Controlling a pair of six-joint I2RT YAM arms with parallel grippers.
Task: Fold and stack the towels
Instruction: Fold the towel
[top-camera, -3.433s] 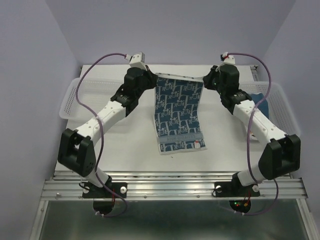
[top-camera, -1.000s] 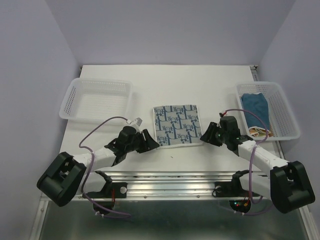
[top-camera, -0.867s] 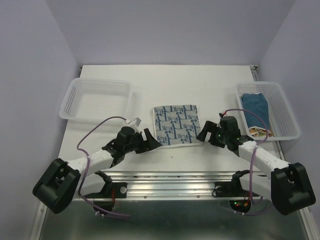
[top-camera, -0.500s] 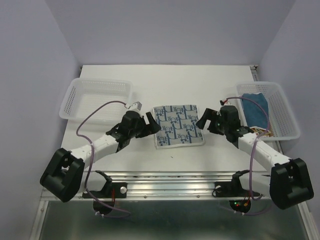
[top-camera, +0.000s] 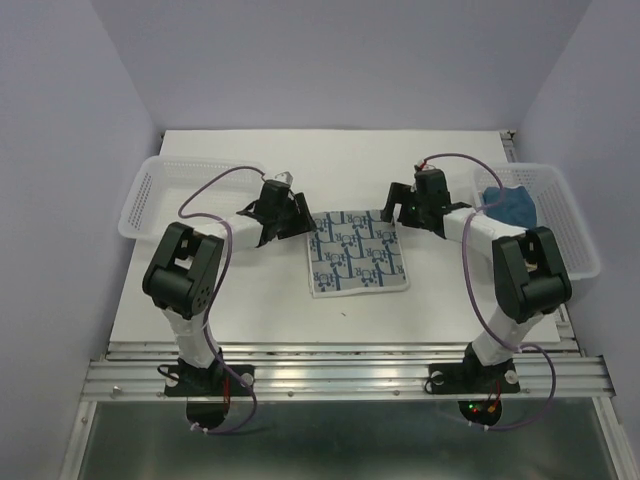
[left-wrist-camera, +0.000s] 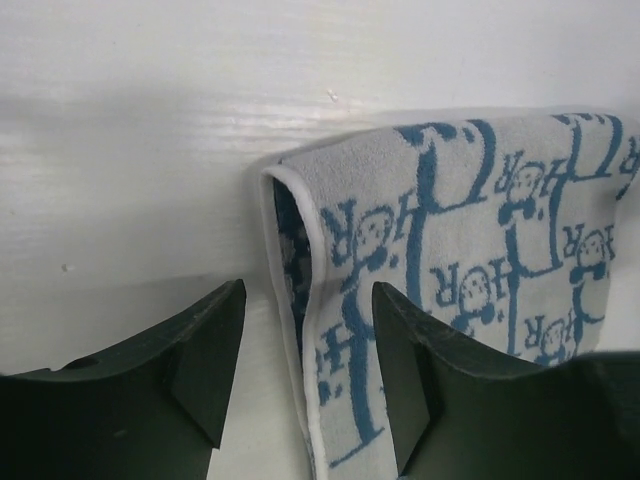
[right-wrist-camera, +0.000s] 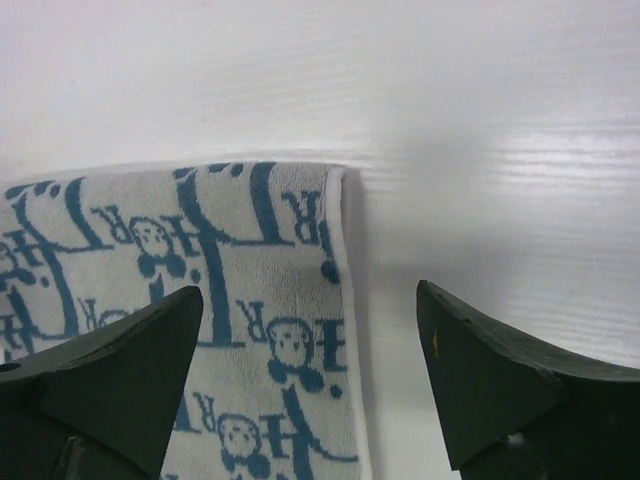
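Left pincer (left-wrist-camera: 308, 300) is part open, straddling the towel's (left-wrist-camera: 450, 230) far-left corner but not clamped on it. Right pincer (right-wrist-camera: 310, 295) is wide open at the far-right corner, holding nothing. The towel lies folded in half mid-desk (top-camera: 250, 300). Seconds ago both pincers held it hanging by its top edge. A second ago they sat at its near corners, and now both have moved up to the far end. First fold looks done and released, second fold likely next. Blue towel (top-camera: 512, 207) waits in the right basket (top-camera: 582, 252).

We see a blue-printed white towel (top-camera: 356, 252) folded flat on the tabletop (top-camera: 330, 170). A dark blue towel (top-camera: 512, 207) lies bunched at two o'clock.
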